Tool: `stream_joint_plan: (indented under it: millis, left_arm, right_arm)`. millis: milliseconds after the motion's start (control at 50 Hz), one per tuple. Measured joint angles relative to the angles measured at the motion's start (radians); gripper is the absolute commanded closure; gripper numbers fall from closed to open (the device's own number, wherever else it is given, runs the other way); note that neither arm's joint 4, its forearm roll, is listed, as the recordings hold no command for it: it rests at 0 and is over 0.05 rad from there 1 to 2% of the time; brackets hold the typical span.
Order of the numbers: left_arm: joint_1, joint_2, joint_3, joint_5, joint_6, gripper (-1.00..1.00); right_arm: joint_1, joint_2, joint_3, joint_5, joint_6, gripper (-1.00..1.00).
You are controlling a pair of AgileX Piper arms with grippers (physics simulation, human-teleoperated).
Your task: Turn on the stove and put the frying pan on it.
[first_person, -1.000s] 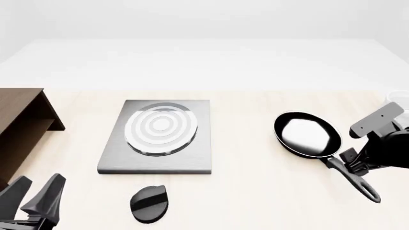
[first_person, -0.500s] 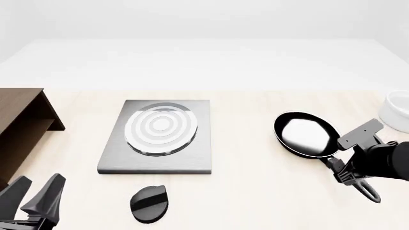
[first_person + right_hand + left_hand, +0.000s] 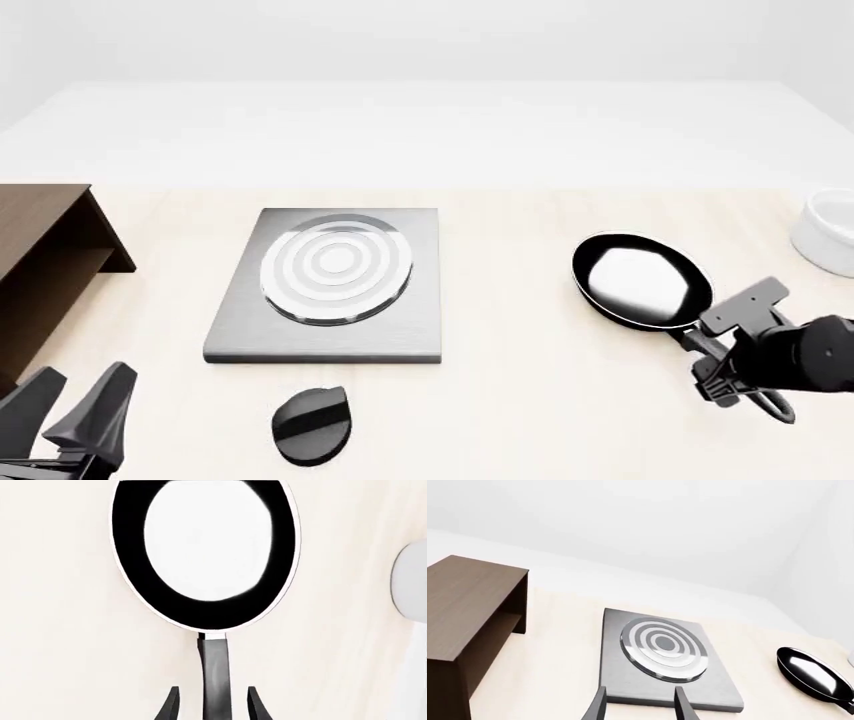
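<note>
A: Right wrist view is showing the right hand (image 3: pixel 212 707) with its two fingertips spread, one on each side of the frying pan (image 3: pixel 204 555) handle. The handle is running straight between them, with a gap on both sides, so the fingers are straddling it rather than pinching it.

B: Front view is agreeing: the right hand (image 3: pixel 725 362) is sitting low over the handle, about halfway along it. The frying pan (image 3: pixel 642 281) is lying flat on the desk (image 3: pixel 534 400), right of the stove, its long axis running from the round bowl at the far left down to the handle end at the near right.

A: And the left hand (image 3: pixel 74 415)?

B: It is waiting at the near left corner, fingers parted and holding nothing. In the left wrist view its fingertips (image 3: pixel 595 707) are pointing toward the near edge of the stove (image 3: pixel 660 657).

A: The stove (image 3: pixel 334 285) is lying flat, its long side running away from the arms, silver rings on the far half. The knob (image 3: pixel 311 425) is sitting apart, just in front of it.

B: Any writing?

A: I am seeing none that can be read. A brown shelf (image 3: pixel 47 275) is standing at the left edge, a white bowl (image 3: pixel 827 232) at the right.
</note>
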Motion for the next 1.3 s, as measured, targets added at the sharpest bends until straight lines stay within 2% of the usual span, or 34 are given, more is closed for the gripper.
stream_joint_plan:
  millis: [260,440,460,640,760,1040,1300]
  left_arm:
    - [0.000,0.000,0.000,0.001,-0.002,-1.00]
    - [-0.001,0.000,0.000,0.001,-0.003,-1.00]
    - [0.000,0.000,0.000,0.001,-0.003,-1.00]
    - [0.000,0.000,0.000,0.001,-0.003,-1.00]
    - [-0.001,0.000,0.000,0.001,-0.003,-1.00]
    - [-0.002,0.000,0.000,0.000,-0.001,-1.00]
    - [-0.004,0.000,0.000,0.000,0.000,-1.00]
  right_arm:
    - [-0.058,0.084,0.008,-0.069,-0.045,-1.00]
    - [-0.068,0.116,0.015,-0.092,-0.053,-1.00]
    - [-0.068,0.116,0.015,-0.092,-0.054,1.00]
    - [-0.059,0.123,0.027,-0.099,-0.047,1.00]
    - [-0.040,0.088,0.028,-0.064,-0.030,1.00]
    - [0.010,-0.105,-0.009,0.104,-0.009,1.00]
    - [0.061,-0.255,-0.062,0.268,-0.034,1.00]
